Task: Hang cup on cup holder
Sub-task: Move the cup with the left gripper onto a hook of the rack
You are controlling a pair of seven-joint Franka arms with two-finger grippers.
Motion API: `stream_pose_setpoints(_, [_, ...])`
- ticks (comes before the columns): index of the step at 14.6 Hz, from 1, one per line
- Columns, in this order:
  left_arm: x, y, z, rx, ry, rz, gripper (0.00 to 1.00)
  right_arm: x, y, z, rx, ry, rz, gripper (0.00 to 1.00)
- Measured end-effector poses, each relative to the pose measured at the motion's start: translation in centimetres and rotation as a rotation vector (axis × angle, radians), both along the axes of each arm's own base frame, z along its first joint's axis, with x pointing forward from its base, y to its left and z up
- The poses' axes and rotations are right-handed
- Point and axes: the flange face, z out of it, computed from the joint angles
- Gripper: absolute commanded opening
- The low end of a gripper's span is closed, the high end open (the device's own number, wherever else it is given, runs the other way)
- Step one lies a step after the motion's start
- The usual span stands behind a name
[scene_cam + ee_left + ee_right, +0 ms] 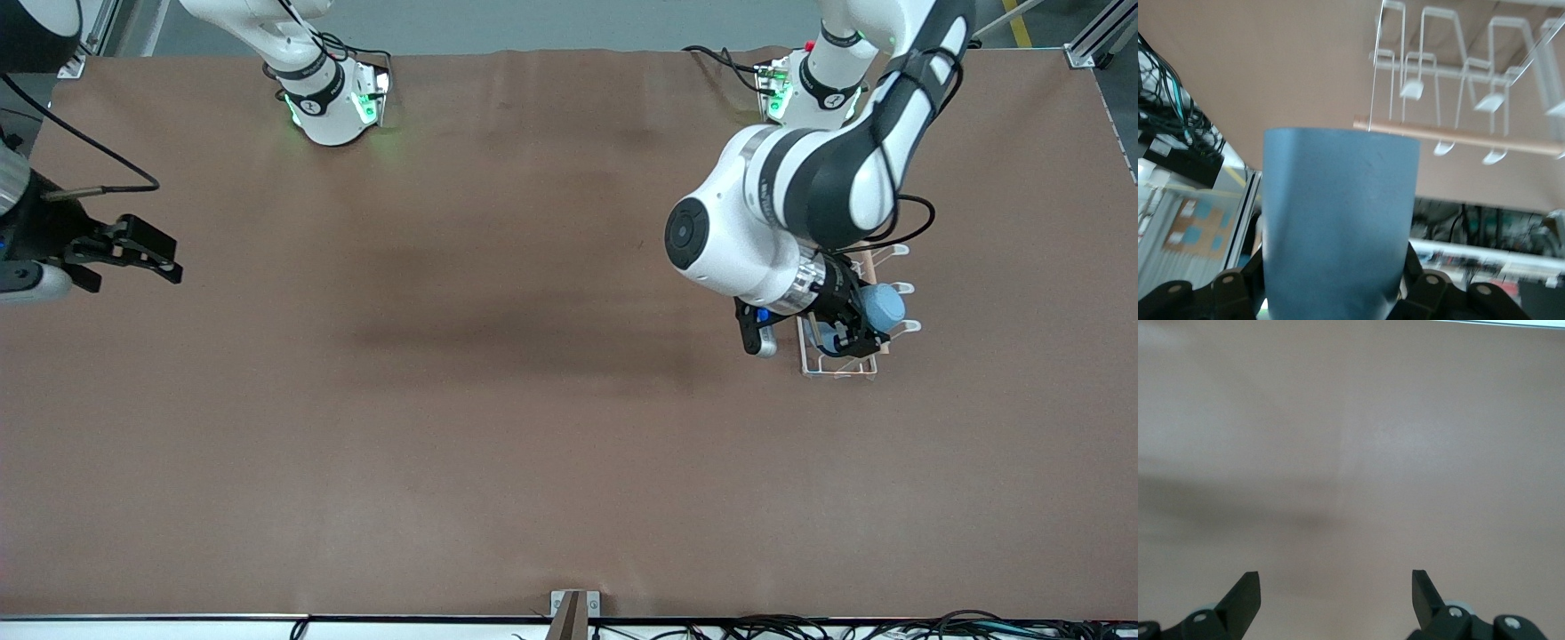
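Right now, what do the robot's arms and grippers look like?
Both arms are glossy white with rounded joints and black bands, and green lights glow at their bases. Thin black cables run along them. The left gripper and the right gripper are black, with two flat, pointed fingers.

Robotics lab or test cell. Two white Franka arms bolted by bases with green status lights [356,107] onto wide table under plain brown matte cover [498,427]. Silver aluminium extrusion frame posts [1092,43] at table corner. Black cable bundles [800,628] along table's near edge. Grey floor with yellow marking line [1018,22].
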Motion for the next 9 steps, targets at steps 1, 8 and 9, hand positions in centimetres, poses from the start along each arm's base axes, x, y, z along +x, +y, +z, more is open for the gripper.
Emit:
stream_pose_setpoints(1, [-0.3, 0.4, -1.4, 0.053, 0.005, -0.018, 0.64, -0.2, -0.3, 0.4, -0.002, 0.006, -0.005, 1.00])
stream_pose_setpoints(8, [-2.1, 3.0, -8.1, 0.216, 0.007, -0.031, 0.64, -2.4, -4.4, 2.8, -0.007, -0.005, -0.078, 0.99])
stream_pose_setpoints(9, [-2.4, 3.0, -9.0, 0.224, 0.008, -0.027, 0.64, -2.9, -4.3, 2.8, -0.007, -0.005, -0.076, 0.99])
